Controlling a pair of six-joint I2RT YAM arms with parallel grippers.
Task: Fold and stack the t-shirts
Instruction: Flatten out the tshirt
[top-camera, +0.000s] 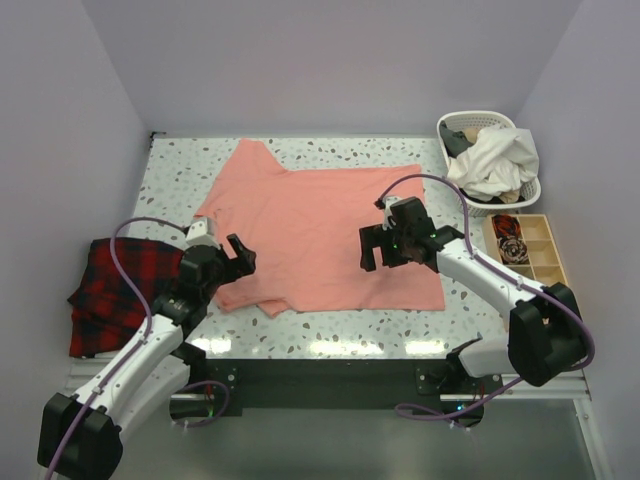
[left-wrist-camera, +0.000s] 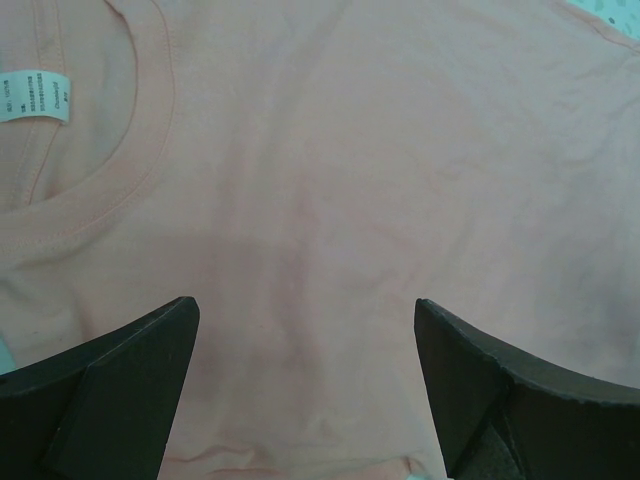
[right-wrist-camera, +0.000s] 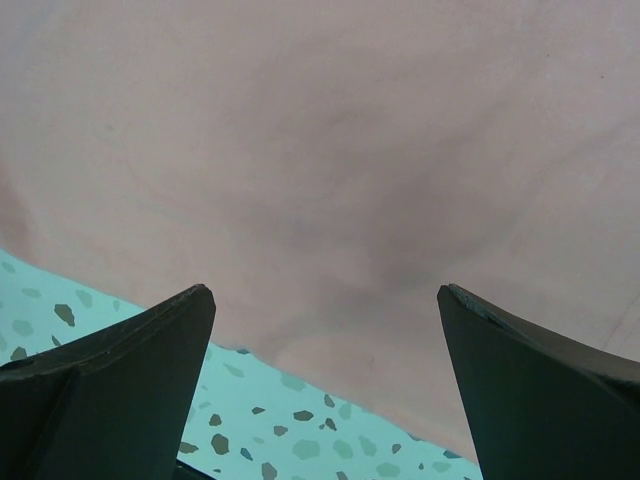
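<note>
Lying flat across the middle of the bench (top-camera: 170, 170), the t-shirt (top-camera: 320, 215) is turned sideways, with its collar (left-wrist-camera: 150, 160) and white label (left-wrist-camera: 35, 97) toward the left and its hem toward the right. The far sleeve (top-camera: 250, 155) is spread out; the near sleeve (top-camera: 262, 300) is rumpled at the near left corner. No fold appears to have been made, so the first fold is judged to be the step in hand.

The left gripper (top-camera: 243, 256) is held over the cloth beside the collar, its jaws spread apart with nothing between them. The right gripper (top-camera: 382, 258) hovers by the near edge of the shirt further right, likewise released and empty. In its wrist view the shirt's edge and the speckled bench are seen beneath the fingers.

For a clean fold, the near edge should be pinched at both points at once, with only the layers meant to be lifted caught between the fingers. The thin cotton is likely to sag between the two holds, so both should be raised level, carried across toward the far edge together, and laid down before being let go. The near sleeve is best tucked inward first, or a lump may be trapped. The plaid cloth (top-camera: 115, 290) at the left, and the basket (top-camera: 452, 122) and tray (top-camera: 545, 262) at the right, should be kept out of the sweep.
</note>
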